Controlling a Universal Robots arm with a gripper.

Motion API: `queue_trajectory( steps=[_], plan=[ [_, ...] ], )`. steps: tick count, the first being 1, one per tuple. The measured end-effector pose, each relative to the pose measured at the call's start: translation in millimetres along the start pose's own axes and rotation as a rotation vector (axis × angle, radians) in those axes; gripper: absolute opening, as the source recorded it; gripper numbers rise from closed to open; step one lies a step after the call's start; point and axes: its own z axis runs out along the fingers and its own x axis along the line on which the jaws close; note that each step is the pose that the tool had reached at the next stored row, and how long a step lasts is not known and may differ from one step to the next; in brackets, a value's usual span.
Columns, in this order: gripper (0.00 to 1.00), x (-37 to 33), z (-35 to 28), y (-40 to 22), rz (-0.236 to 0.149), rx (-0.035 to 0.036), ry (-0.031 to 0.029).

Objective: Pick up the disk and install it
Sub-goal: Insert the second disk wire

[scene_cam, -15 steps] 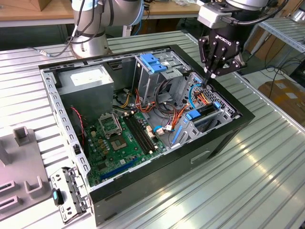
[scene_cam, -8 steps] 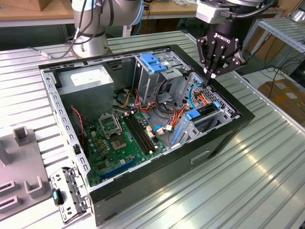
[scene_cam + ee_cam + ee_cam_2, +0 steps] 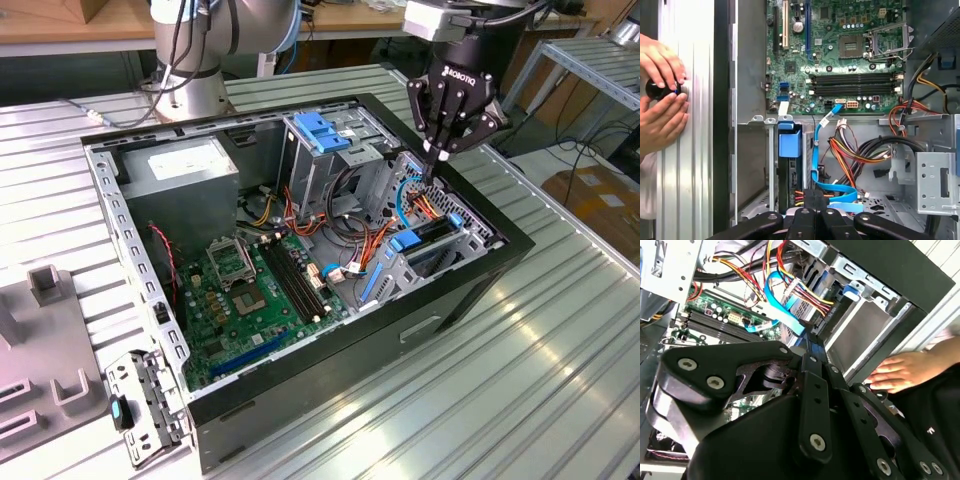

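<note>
The disk (image 3: 425, 238) sits edge-up in its bay at the case's front corner, blue rails guiding it down. I hold the gripper (image 3: 441, 152) just above it, fingers pressed together, seemingly for pushing, not grasping.

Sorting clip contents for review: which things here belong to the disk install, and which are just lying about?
Job:
disk, in the drive bay
end effector, just above it
computer case

Lying about:
power supply
metal bracket
person's hands
</note>
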Motion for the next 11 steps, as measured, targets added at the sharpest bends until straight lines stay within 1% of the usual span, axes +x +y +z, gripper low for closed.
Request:
queue_trajectory(
  steps=[2,3,5,6,10,11],
  plan=[
    [0.11,-1.9,0.4,-0.9,0.0,-0.0004,0.0012],
    [0.17,-2.4,0.7,-0.9,0.0,-0.0004,0.0011],
    [0.17,-3.0,1.8,-1.1,0.0,-0.0004,0.0011],
    [0.24,-3.7,2.5,-1.1,0.0,-0.0004,0.0012],
    [0.24,-8.4,2.4,-1.0,0.0,-0.0004,0.0013],
    [0.24,-10.9,4.0,-1.1,0.0,-0.0003,0.0011]
  ],
)
